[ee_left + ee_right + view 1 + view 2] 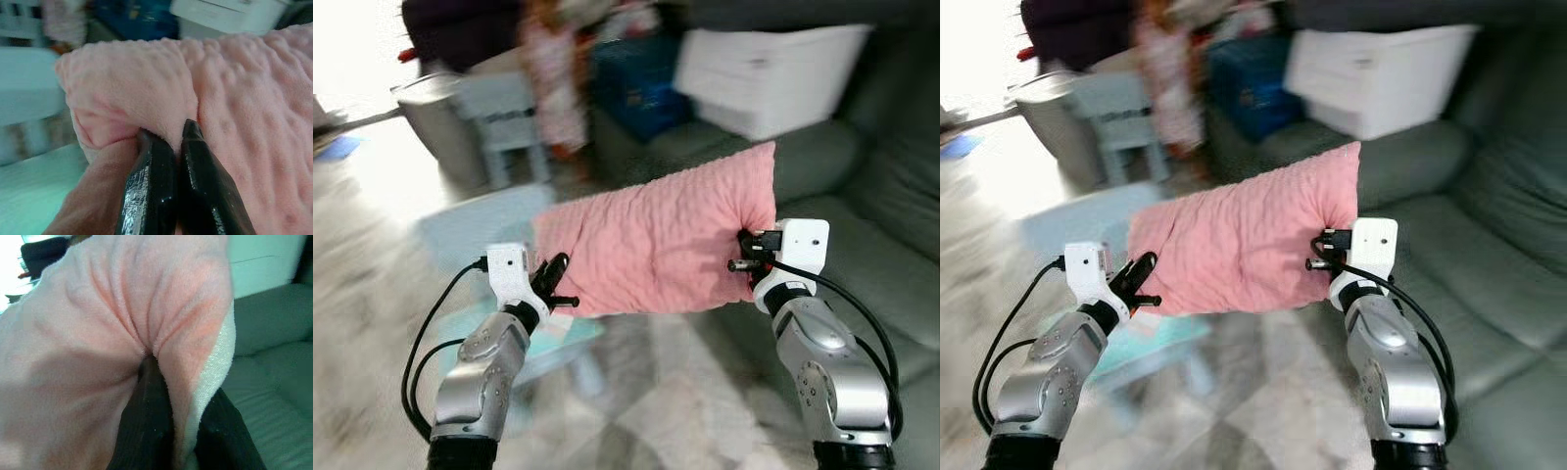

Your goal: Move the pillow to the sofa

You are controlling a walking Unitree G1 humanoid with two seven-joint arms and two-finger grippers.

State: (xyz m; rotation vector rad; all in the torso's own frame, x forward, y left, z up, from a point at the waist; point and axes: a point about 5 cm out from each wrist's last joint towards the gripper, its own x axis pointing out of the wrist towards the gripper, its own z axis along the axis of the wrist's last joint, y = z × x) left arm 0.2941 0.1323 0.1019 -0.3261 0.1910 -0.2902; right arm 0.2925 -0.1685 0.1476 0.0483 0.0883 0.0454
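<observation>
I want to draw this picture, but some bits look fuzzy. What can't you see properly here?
- The things behind the pink pillow, a pale chair and a white box in the eye views: motion blur hides what they are exactly.
- The right gripper fingertips: buried in pillow folds.
- The grey sofa: cut off by the picture edge.

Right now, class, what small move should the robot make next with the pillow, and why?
Probably carry it rightward over the sofa seat. Both the left gripper and right gripper pinch the pillow by its ends, holding it in the air, partly above the floor.
</observation>
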